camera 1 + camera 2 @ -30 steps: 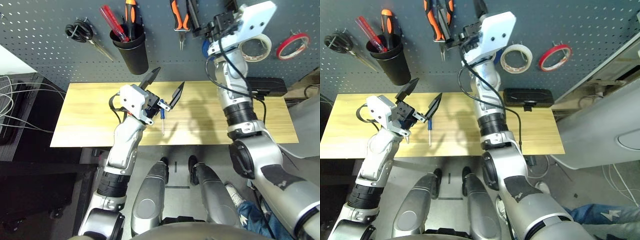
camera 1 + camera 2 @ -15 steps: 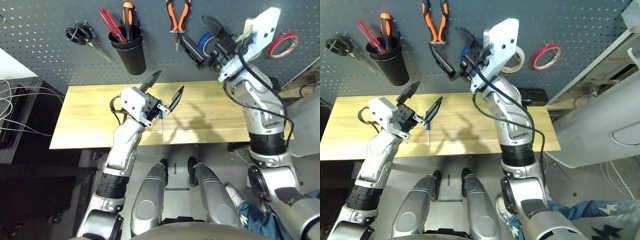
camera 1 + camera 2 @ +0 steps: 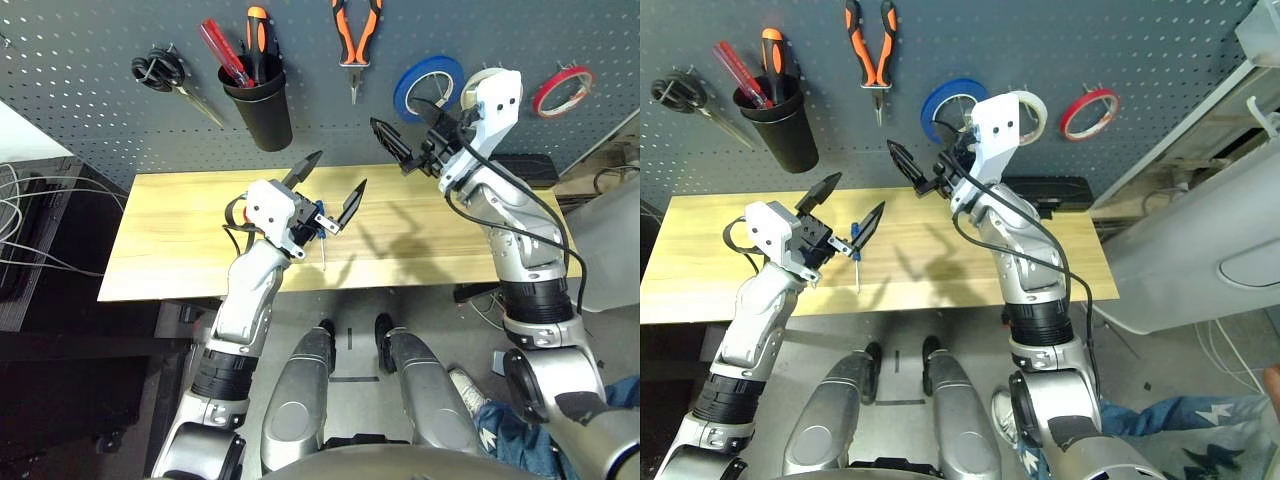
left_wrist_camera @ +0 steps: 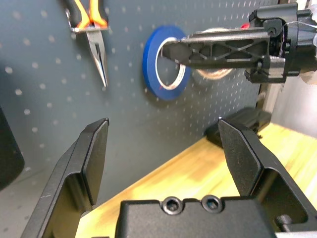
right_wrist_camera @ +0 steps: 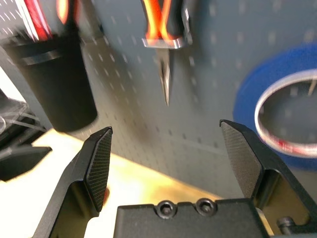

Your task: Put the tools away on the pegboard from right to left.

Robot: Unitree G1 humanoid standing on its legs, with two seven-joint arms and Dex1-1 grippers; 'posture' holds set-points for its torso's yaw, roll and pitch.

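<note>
1. The pegboard [image 3: 310,110] rises behind the table, grey and dotted with holes.
2. The table [image 3: 749,260] is pale wood, running along the foot of the pegboard.
3. The left hand [image 3: 342,167] is spread wide and empty above the table.
4. The right hand [image 5: 166,126] is also wide and empty, in front of the pegboard near the blue tape roll.
5. The black cup [image 3: 265,115] is mounted on the pegboard, holding a red-handled tool [image 3: 222,48] and an orange-and-black-handled tool [image 3: 257,40].
6. The black case [image 3: 1065,193] lies at the table's right end.
7. The pliers [image 3: 357,62] hang upright, jaws down, between cup and blue tape roll.
8. The black-handled scissors [image 3: 160,68] hang left of the cup, blades slanting down.
9. The blue tape roll [image 3: 932,103] hangs between the pliers and the white tape roll [image 3: 1039,108]; the red tape roll [image 3: 1072,125] hangs farthest right.
10. The slim blue-handled screwdriver [image 3: 857,268] lies on the table beside the left hand.
</note>
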